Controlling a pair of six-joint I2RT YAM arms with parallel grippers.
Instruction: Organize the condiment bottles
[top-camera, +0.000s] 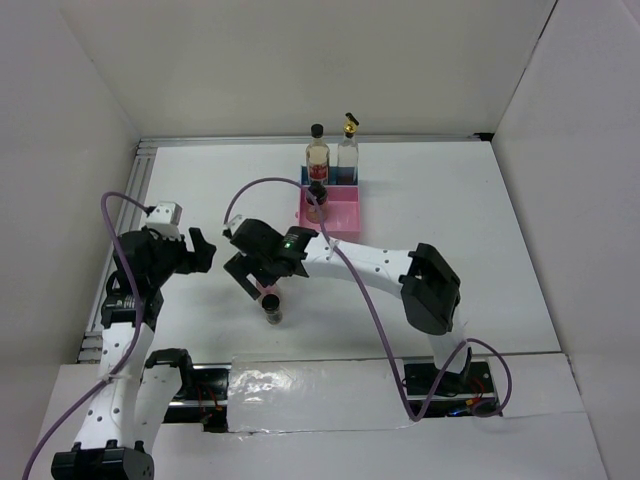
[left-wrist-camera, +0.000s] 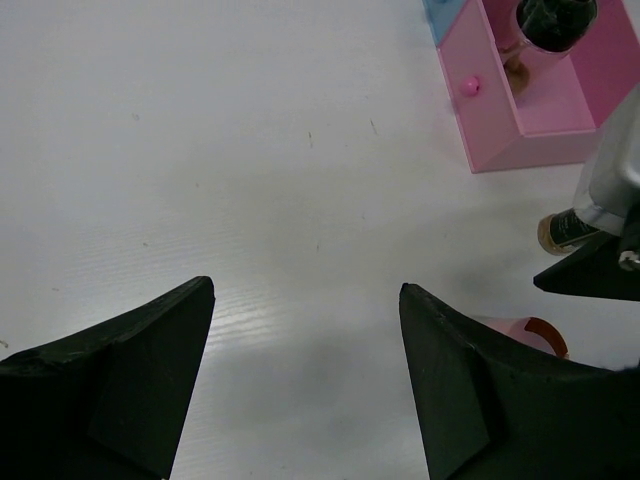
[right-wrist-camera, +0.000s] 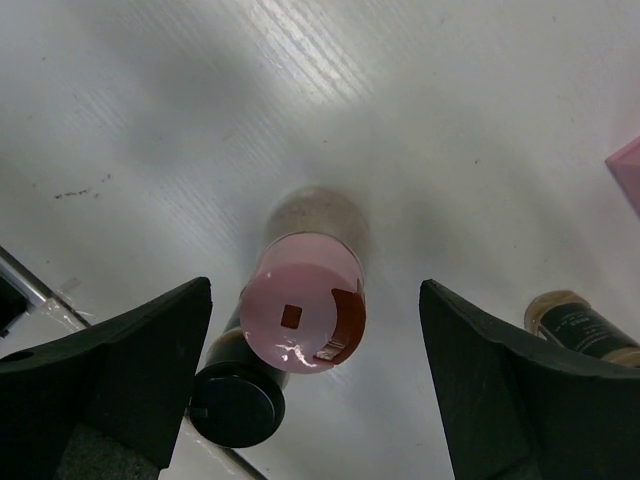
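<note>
One pink-lidded jar stands upright on the table just ahead of the right gripper, lined up with its wide-apart jaws; the left gripper, also apart, is farther off.

White counter with faint ribbed lines. Pink tray with a pink knob on its side, blue tray behind it. Tall bottle: black cap, tan label. Clear bottle: gold spout. Tray jar: black lid. Pink-lidded jar: pale pink lid, rust-brown marks, brownish contents. Black-lidded jar: clear body, greyish-brown contents. Tan jar: black lid, tan contents. Left end effector and right end effector are black. Left arm and right arm are white with black joints. Cables are purple.
</note>
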